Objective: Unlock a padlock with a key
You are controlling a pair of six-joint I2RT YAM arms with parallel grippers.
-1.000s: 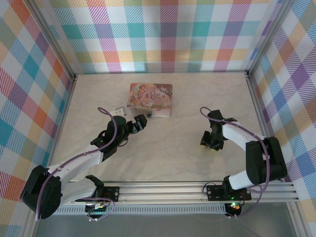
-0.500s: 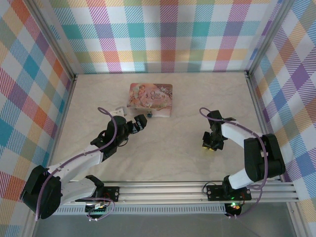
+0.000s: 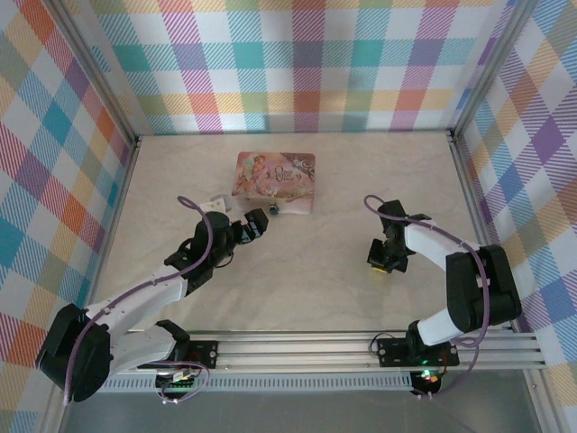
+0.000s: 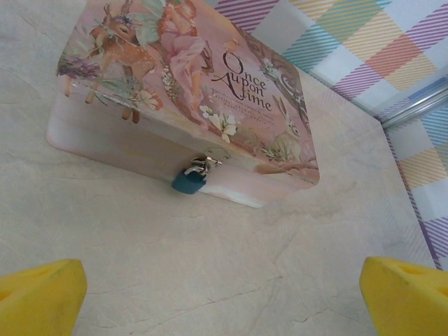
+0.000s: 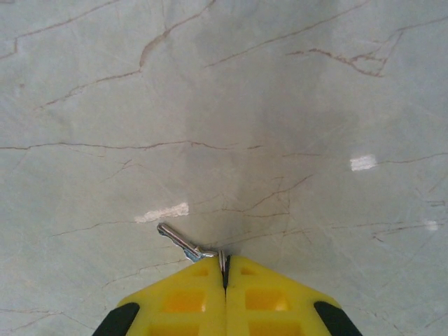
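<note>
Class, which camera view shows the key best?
The right wrist view: the key shows sharply, pinched at its ring end by the shut right gripper. From above, that gripper covers it; the left wrist camera faces the padlock.

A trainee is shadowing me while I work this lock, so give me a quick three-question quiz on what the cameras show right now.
1. True or false: the left gripper is shut on the small blue padlock with the thin metal shackle.
2. Where is the thin silver metal key? A) in the padlock B) pinched at the tips of the right gripper, low over the marbled tabletop C) in the left gripper
3. What does the padlock hang from?
Key: 1 false, it is open and apart from the padlock. 2 B. 3 the metal clasp on the front of the pink picture-printed rectangular tin.
</note>
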